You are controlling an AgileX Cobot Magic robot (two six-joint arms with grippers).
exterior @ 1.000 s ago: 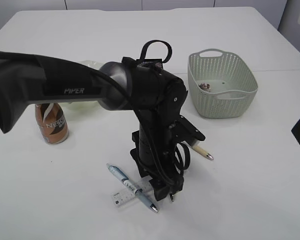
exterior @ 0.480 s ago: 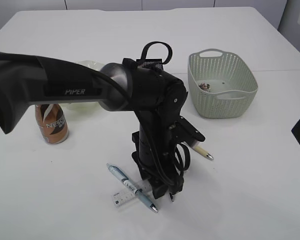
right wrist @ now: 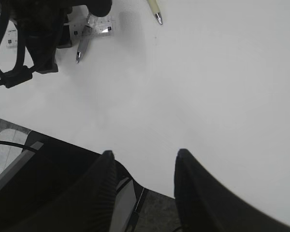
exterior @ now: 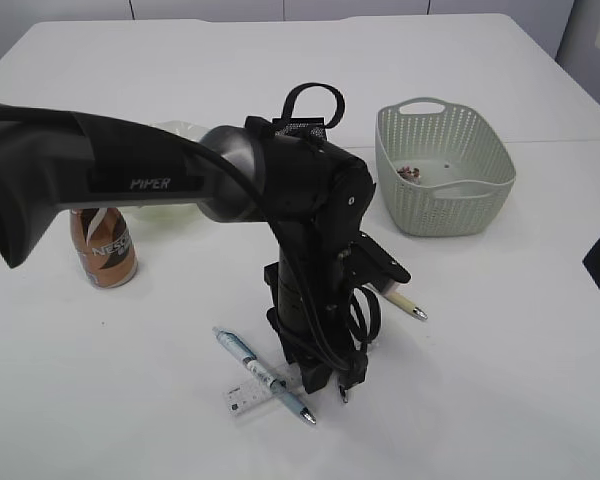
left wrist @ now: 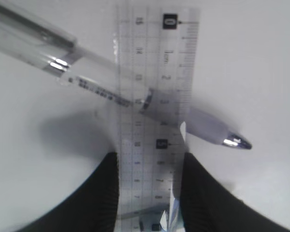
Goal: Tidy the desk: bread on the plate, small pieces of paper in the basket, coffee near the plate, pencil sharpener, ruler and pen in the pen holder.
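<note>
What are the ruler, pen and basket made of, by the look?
Ruler: clear plastic, probably; the table shows through its printed scale.
Pen: translucent plastic barrel, shiny metal-looking tip, matte grip.
Basket: pale green moulded plastic, likely; perforated walls, matte.

Left claw (left wrist: 150, 193) narrower around ruler (left wrist: 154, 145)

Right gripper (right wrist: 142, 186) above the white table (right wrist: 208, 96), its two dark fingers (right wrist: 99, 188) apart with nothing between them. At top left, the other arm (right wrist: 34, 29) over a ruler (right wrist: 94, 24); a pen tip (right wrist: 155, 12) beside.
</note>
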